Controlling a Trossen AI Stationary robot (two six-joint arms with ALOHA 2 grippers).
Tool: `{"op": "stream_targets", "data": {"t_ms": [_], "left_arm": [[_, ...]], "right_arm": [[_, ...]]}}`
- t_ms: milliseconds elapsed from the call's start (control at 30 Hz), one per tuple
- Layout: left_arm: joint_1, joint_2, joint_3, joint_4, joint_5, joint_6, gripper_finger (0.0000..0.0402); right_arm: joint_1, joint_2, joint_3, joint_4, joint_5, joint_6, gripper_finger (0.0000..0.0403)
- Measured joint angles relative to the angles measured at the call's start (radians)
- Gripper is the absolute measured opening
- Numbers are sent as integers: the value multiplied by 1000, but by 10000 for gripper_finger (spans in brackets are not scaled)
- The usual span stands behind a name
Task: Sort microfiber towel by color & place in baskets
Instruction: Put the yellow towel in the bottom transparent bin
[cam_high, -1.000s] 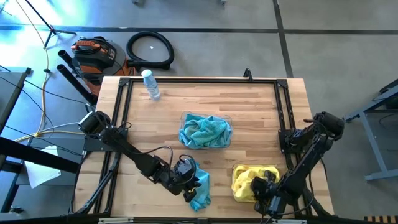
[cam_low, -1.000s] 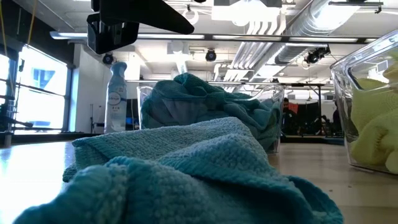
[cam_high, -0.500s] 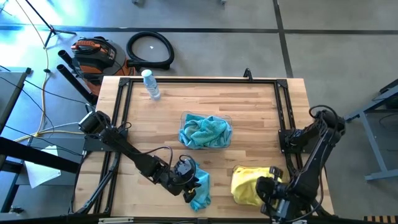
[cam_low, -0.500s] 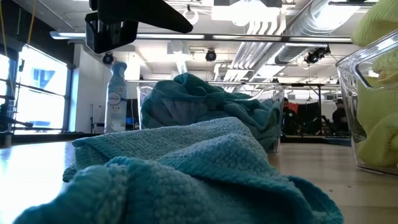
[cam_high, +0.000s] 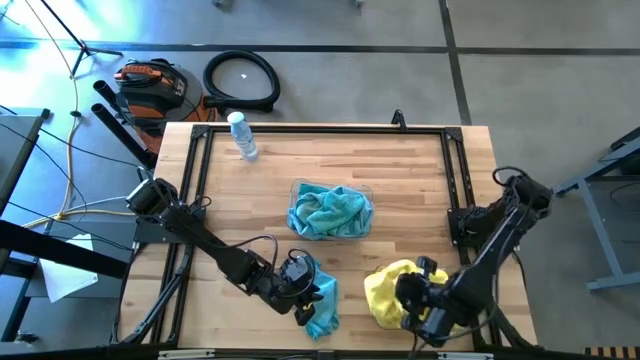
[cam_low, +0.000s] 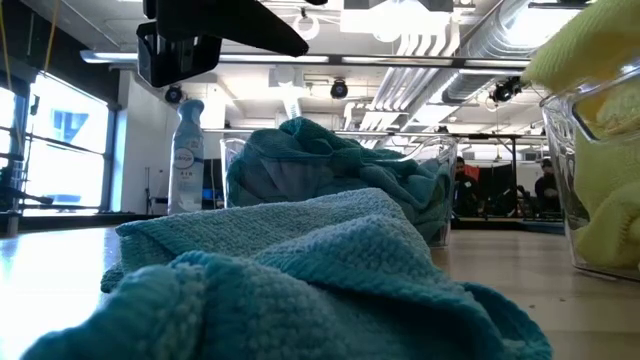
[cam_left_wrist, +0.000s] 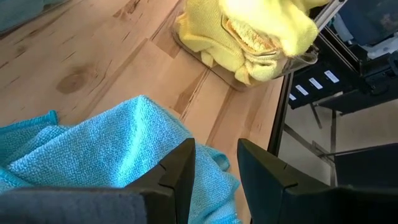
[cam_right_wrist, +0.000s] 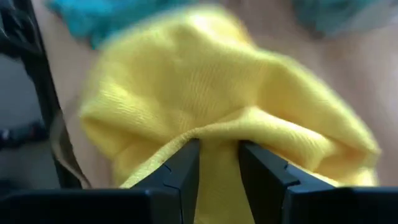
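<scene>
on my screens the right gripper (cam_right_wrist: 217, 163) is part open around a fold of a bright yellow microfiber cloth (cam_high: 385, 285), holding it up over the clear plastic tub at the table's near right corner (cam_low: 590, 150). from overhead the cloth drapes out toward the middle of the table and hides most of that tub; in the low view a yellow corner hangs above the tub's rim, and more yellow cloth (cam_low: 605, 200) lies bunched inside it. the left wrist camera shows the same thing from across the table: yellow cloth piled in the tub (cam_left_wrist: 211, 37) and one piece lifted above it.

the left gripper (cam_high: 300, 278) hovers at the near edge of the light wooden table (cam_high: 400, 180), right over a loose teal blue microfiber cloth (cam_high: 322, 300) that lies flat on the wood. its two dark fingers (cam_left_wrist: 180, 168) stand a little apart, with nothing between them that i can see, and the teal cloth spreads just beyond their tips.

the second clear tub (cam_high: 366, 190) sits at the middle of the table, filled with crumpled teal cloth (cam_high: 330, 210). a clear plastic spray bottle (cam_high: 242, 136) stands at the far left corner of the table, well apart from both tubs.
</scene>
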Motion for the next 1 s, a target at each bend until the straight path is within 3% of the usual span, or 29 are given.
{"op": "stream_targets", "data": {"t_ms": [200, 467, 633, 1000], "left_arm": [[0, 0, 0, -7, 46, 33, 110], [2, 0, 0, -7, 105, 61, 110], [8, 0, 0, -7, 105, 61, 110], [59, 0, 0, -27, 148, 61, 110]], "right_arm": [[-21, -1, -208, 203, -192, 75, 110], [16, -7, -349, 367, -159, 165, 110], [13, -1, -272, 285, -177, 166, 110], [16, 0, 91, -108, -200, 257, 110]]}}
